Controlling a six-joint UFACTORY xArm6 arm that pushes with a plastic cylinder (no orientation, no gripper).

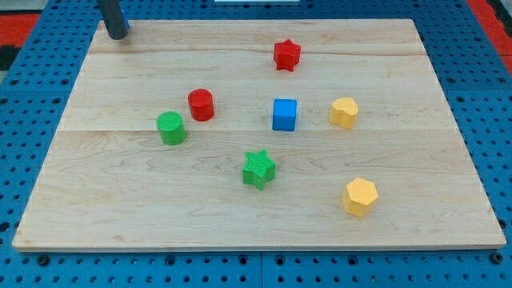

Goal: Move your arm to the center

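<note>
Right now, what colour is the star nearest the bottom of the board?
Green. The green star shows clearly in the camera view, the only view.

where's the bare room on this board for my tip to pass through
Bare: the view's left side below my tip, the bottom strip left of the green star, the top right past the red star. Crowded: the middle, around the blue cube.

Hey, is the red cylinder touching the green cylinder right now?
Apart. The camera view shows bare wood between the red cylinder and the green cylinder.
</note>
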